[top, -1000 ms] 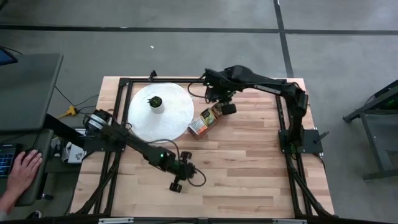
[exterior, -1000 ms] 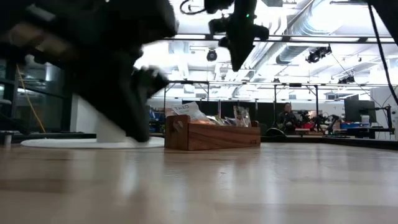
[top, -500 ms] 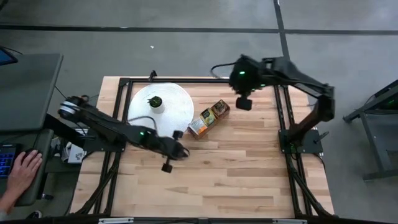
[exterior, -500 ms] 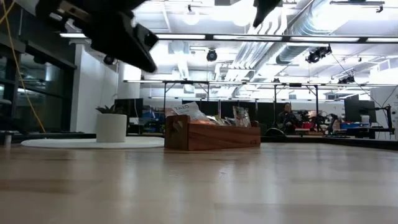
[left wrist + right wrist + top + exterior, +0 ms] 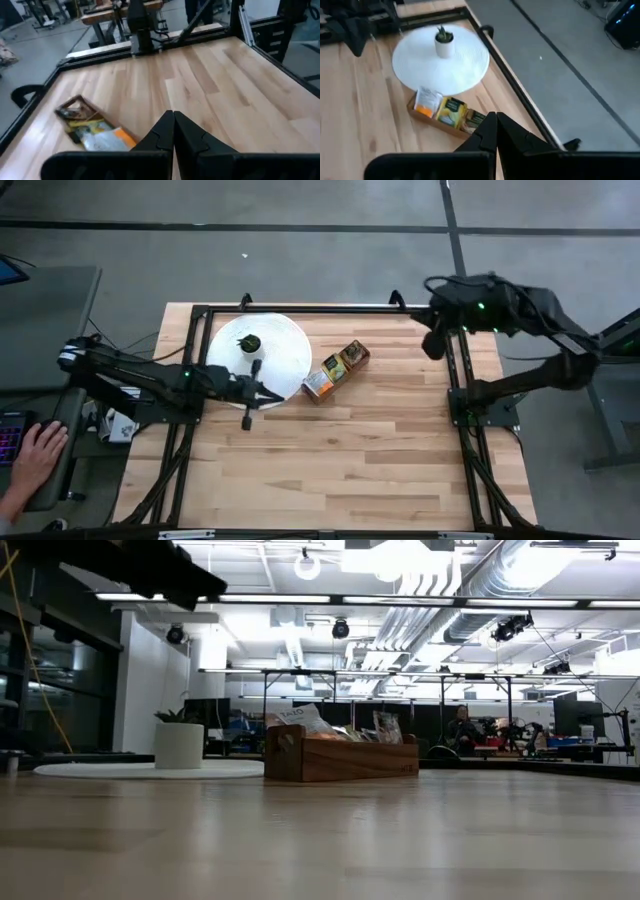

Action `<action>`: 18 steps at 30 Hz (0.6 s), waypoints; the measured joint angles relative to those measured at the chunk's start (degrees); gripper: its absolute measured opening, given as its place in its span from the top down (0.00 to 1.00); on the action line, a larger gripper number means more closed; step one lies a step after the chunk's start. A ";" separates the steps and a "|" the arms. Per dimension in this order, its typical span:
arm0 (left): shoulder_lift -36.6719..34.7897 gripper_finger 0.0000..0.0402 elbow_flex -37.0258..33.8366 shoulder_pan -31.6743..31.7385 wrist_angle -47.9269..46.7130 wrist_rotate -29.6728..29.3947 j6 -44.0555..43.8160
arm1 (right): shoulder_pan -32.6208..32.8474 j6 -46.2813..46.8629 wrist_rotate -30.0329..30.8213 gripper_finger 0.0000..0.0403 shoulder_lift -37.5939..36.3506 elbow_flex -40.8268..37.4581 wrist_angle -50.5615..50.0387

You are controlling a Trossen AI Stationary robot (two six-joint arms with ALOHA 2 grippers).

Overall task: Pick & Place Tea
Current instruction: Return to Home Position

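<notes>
The tea sachets [image 5: 335, 369] stand upright in the long brown wooden box [image 5: 343, 361]: orange-and-white, green-and-yellow and brownish ones. They also show in the right wrist view [image 5: 441, 109], the left wrist view [image 5: 95, 131] and the low view [image 5: 300, 718]. My left gripper [image 5: 262, 392] is shut and hangs above the near edge of the white disc [image 5: 285, 350], left of the box. My right gripper [image 5: 433, 342] is shut and raised near the table's right frame rail, well right of the box. Neither gripper holds anything.
A small white pot with a plant [image 5: 250, 345] stands on the white disc. A black frame [image 5: 300, 308] runs around the table. The wooden tabletop [image 5: 340, 450] near and right of the box is bare. A person's hand [image 5: 35, 450] rests at a keyboard beyond the left edge.
My left gripper has risen from the table's near middle and swung toward the far left, ending by the disc's near edge. My right gripper has lifted from above the box and swung to the table's right side. The box and sachets have stayed put.
</notes>
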 joint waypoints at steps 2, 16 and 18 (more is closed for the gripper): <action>-3.02 1.00 -1.87 1.26 0.68 0.53 0.55 | 0.51 2.16 0.07 1.00 -4.46 -6.68 3.88; -6.53 1.00 -10.95 17.55 22.51 12.90 -1.74 | 0.34 6.69 -0.38 1.00 -26.19 -43.70 34.08; -6.53 1.00 -10.98 19.65 22.64 13.80 -1.80 | 0.34 7.69 -0.30 1.00 -28.49 -46.76 36.65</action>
